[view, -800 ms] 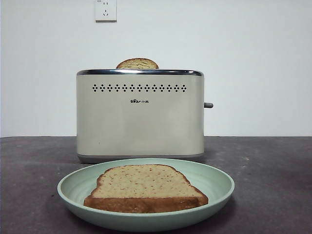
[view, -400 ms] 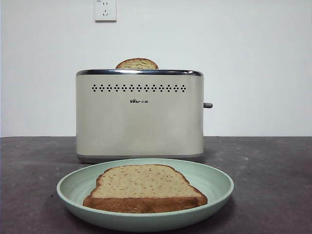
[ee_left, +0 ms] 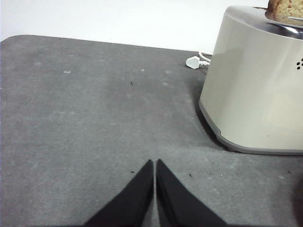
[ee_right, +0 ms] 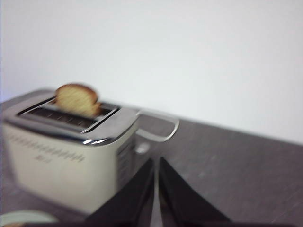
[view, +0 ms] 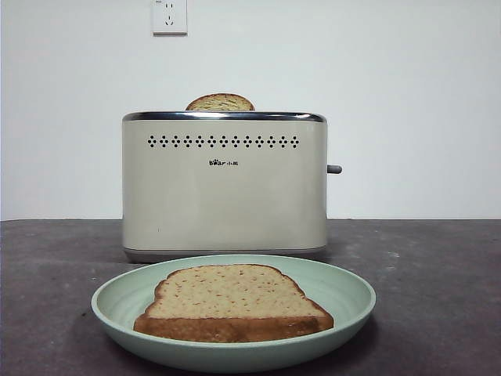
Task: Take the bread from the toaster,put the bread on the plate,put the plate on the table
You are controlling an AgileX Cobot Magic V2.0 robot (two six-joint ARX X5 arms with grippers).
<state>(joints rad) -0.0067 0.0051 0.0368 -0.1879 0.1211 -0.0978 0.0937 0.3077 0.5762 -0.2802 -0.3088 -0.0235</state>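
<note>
A slice of bread (view: 232, 301) lies flat on the pale-green plate (view: 344, 301), which rests on the table (view: 438, 298) in front of the cream toaster (view: 225, 188). A second slice of bread (view: 220, 103) stands upright in the toaster's far slot; it also shows in the right wrist view (ee_right: 76, 99) and the left wrist view (ee_left: 286, 9). My left gripper (ee_left: 155, 163) is shut and empty, low over the table beside the toaster (ee_left: 255, 80). My right gripper (ee_right: 156, 163) is shut and empty, raised beside the toaster's lever end (ee_right: 71, 151). Neither arm shows in the front view.
A white plug and cable (ee_left: 196, 60) lie on the table behind the toaster. A white wall socket (view: 170, 16) sits on the wall above. The grey lever (view: 334, 168) sticks out of the toaster's side. The plate rim (ee_right: 23, 218) shows in the right wrist view.
The plate with the bread has not shifted between the earliest frame and now. Nothing else in the front view has moved.
</note>
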